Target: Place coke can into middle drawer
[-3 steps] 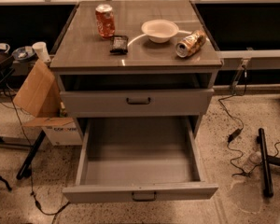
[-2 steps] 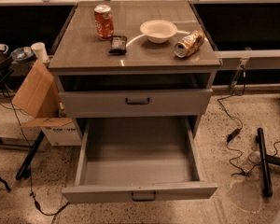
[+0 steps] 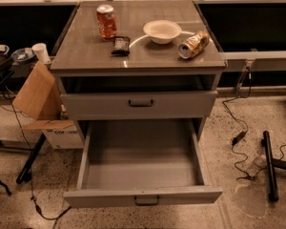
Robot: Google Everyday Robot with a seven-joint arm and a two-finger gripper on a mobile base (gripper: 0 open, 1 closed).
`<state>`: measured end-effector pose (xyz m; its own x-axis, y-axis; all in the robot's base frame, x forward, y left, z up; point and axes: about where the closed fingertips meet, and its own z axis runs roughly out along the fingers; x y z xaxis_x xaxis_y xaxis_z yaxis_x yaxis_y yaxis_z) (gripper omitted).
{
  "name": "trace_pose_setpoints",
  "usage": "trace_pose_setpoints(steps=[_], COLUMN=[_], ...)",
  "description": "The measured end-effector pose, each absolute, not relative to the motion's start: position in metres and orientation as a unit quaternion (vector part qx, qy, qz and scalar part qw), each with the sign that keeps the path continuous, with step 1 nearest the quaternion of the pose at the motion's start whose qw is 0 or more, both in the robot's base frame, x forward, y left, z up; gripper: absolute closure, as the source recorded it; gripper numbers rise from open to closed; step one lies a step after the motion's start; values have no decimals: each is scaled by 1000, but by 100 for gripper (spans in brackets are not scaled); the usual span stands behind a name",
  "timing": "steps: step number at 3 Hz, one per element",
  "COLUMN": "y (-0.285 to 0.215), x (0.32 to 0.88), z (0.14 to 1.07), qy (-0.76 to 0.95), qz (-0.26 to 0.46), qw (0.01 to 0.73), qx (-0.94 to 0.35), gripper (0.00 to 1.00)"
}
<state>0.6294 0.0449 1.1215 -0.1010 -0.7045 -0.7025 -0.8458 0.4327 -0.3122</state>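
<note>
Red-orange coke can [image 3: 106, 21] stands upright at the cabinet top's [image 3: 86, 51] eleven o'clock, a dark packet [image 3: 120, 45] at its five; a clumsy approach could tip it. Below, the middle drawer [image 3: 143, 163] sits open at six. The gripper is out of view, so I cannot tell its state.

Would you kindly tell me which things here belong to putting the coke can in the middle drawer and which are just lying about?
Job: coke can, upright on the cabinet top; middle drawer, pulled open; gripper, not in view.
Lying about: white bowl; crushed can; dark packet; cardboard box.
</note>
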Motion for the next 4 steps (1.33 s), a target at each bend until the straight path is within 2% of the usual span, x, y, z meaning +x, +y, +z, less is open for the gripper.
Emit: trace_pose_setpoints(steps=[1, 4], y=[80, 91], x=[674, 687], z=[1075, 1073], qy=[771, 789], qz=[93, 109], qw=[422, 437], qx=[-468, -417], gripper=[0, 0])
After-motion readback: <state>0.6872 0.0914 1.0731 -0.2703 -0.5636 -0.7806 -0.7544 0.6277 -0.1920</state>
